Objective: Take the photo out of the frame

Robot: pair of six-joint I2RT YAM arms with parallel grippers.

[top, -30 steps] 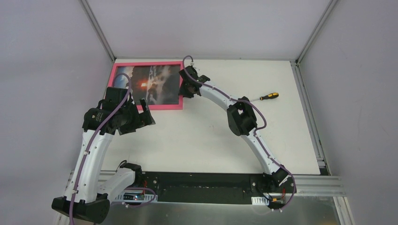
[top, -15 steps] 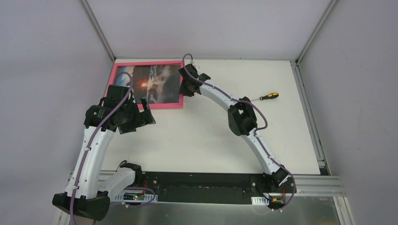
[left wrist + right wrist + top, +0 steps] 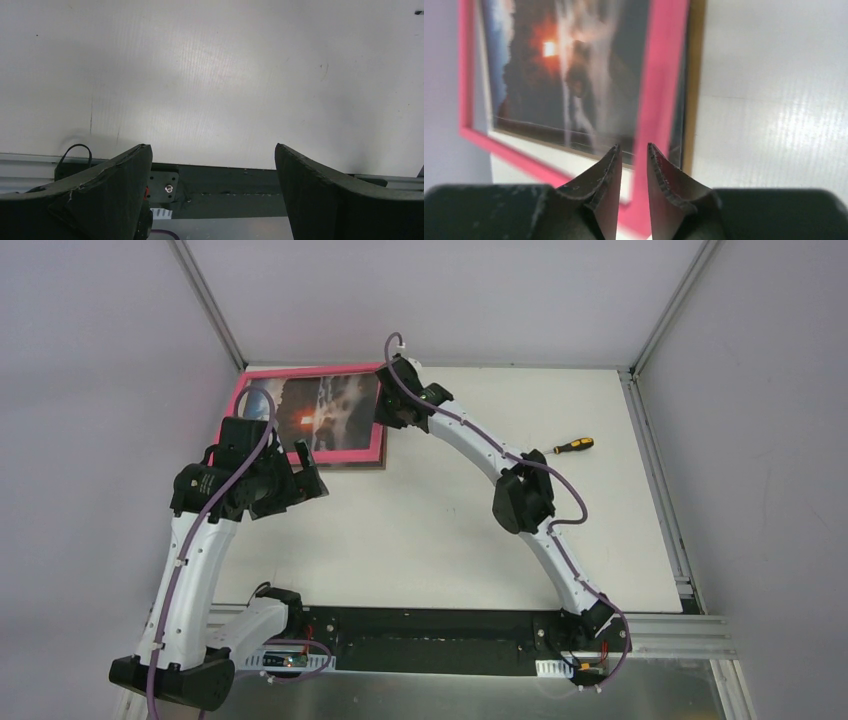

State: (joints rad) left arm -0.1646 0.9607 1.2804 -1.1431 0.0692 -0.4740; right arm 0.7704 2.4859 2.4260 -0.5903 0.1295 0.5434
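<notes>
The bright-pink frame [image 3: 311, 371] sits at the table's back left, its right side raised off the table. My right gripper [image 3: 385, 406] is shut on the frame's right border [image 3: 663, 65], which runs between the narrow jaws in the right wrist view [image 3: 634, 147]. The photo [image 3: 325, 410] with its orange sun [image 3: 549, 48] shows inside the border. A brown backing board edge [image 3: 694, 90] shows beside the pink border, and a dark strip [image 3: 350, 466] under the frame's near edge. My left gripper [image 3: 312, 478] hangs open just in front of the frame, holding nothing [image 3: 213, 150].
A screwdriver [image 3: 572, 446] with a yellow-and-black handle lies at the back right of the white table [image 3: 450, 540]. Grey walls and metal rails close in the back and sides. The black base rail [image 3: 225, 175] shows beyond the left gripper's fingers.
The right gripper has risen and shifted back-left, tilting the frame's right side up so a dark edge shows below it. The left arm moved slightly left and back.
</notes>
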